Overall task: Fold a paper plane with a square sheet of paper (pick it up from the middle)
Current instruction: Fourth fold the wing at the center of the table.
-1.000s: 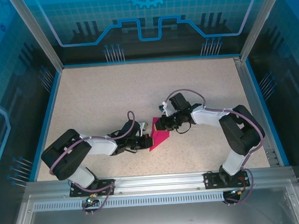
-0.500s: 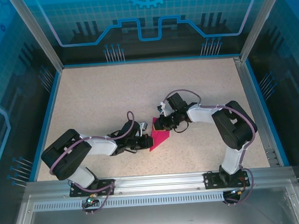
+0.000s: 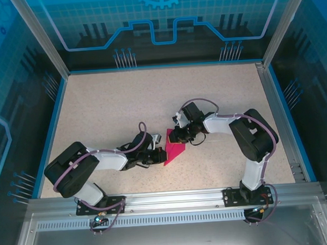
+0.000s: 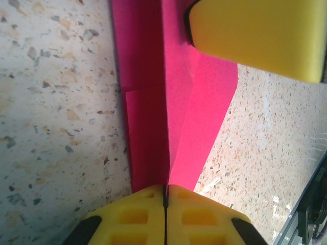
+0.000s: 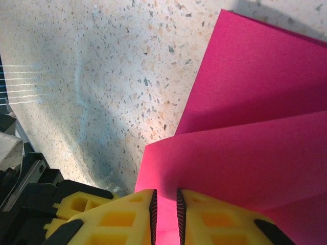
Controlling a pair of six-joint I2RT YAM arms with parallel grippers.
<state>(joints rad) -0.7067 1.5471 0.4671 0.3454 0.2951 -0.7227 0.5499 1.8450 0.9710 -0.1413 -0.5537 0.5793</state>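
Paper stays mid-bench (image 3: pixel 107 104): the part-folded magenta square sheet of paper (image 3: pixel 174 153) is pinched by the left jaws, the right jaws parted over it, while the right arm (image 3: pixel 249 136) has swung its elbow inward, likely pressing a crease.

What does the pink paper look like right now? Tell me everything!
The thin magenta-pink sheet of paper looks matte and is already folded into overlapping layers with sharp, straight creases, one running down its middle. It sits on the speckled tabletop between the two arms, with one flap raised. The left gripper pinches one end at the centre crease. The right gripper is slightly open at the raised flap at the other end.
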